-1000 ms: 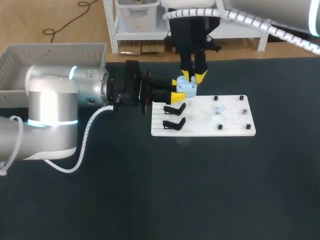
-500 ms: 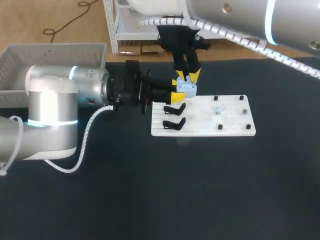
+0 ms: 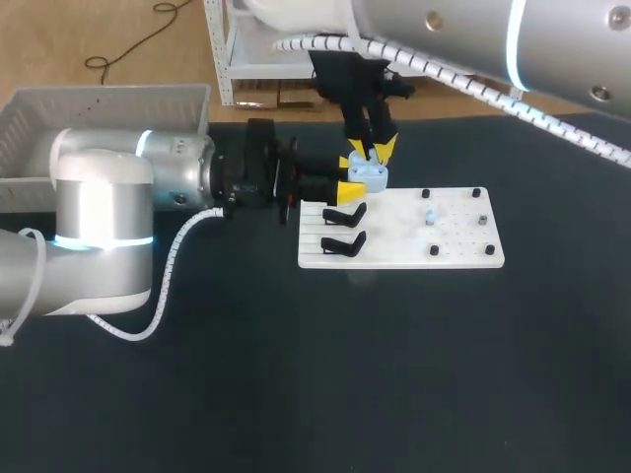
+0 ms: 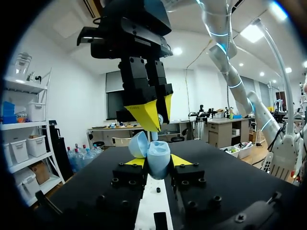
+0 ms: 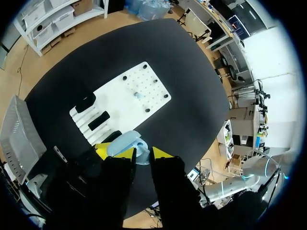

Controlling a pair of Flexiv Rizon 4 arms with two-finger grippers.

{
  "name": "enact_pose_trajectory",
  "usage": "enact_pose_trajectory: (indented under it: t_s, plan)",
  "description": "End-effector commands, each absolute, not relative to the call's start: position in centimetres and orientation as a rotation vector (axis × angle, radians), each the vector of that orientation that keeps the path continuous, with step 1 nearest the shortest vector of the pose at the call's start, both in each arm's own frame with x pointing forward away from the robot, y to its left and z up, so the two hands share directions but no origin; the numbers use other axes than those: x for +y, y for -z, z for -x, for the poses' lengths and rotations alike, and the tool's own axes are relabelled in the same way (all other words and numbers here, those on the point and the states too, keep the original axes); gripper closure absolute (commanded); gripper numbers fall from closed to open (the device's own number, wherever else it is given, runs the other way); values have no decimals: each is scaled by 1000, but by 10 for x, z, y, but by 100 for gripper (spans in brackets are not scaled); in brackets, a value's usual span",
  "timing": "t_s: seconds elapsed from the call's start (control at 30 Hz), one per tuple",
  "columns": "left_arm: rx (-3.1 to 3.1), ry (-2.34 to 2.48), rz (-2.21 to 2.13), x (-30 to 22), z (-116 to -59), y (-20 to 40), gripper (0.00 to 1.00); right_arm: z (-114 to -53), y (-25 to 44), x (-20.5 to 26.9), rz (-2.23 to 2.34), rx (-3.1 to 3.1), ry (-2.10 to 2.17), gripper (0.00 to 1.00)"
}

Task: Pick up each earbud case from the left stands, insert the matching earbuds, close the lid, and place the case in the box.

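Observation:
A light blue earbud case (image 3: 371, 174) with its lid up is held just above the far left corner of the white board (image 3: 463, 251). My left gripper (image 3: 350, 177) comes in level from the left and is shut on it. In the left wrist view the case (image 4: 157, 158) sits between my own tips (image 4: 156, 162). My right gripper (image 3: 372, 151) hangs right over the open case, its tips (image 4: 154, 111) nearly together on a small light blue earbud. From the right wrist the case (image 5: 125, 143) lies under my right gripper (image 5: 143, 153). Another earbud (image 3: 431, 215) stands on the board.
Two black stands (image 3: 343, 214) (image 3: 343, 242) sit on the board's left end, with several small black pegs (image 3: 434, 250) around its right part. A grey box (image 3: 99, 103) stands at the table's far left. Dark table surface stretches in front of the board.
My right arm has swung across toward the left and its gripper has tilted, while its tips stayed over the case. The left arm and the case have not moved.

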State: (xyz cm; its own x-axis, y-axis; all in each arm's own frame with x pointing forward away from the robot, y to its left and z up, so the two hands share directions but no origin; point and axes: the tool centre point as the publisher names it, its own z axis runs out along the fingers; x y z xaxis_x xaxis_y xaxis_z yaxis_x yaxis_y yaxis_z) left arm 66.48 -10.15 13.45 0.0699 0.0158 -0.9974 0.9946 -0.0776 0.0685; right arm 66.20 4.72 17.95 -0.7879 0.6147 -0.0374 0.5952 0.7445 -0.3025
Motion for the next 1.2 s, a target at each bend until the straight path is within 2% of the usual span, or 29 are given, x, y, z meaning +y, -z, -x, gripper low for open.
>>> enact_pose_trajectory:
  t_s: [0.03, 1.2]
  plan:
    - [1134, 1200, -1307, -102, -664, -134, 100, -660, -179, 46, 998, -2875, -457, 100]
    - [1134, 1200, -1307, -102, -664, -134, 100, -664, -167, 46, 969, -2863, -477, 100]
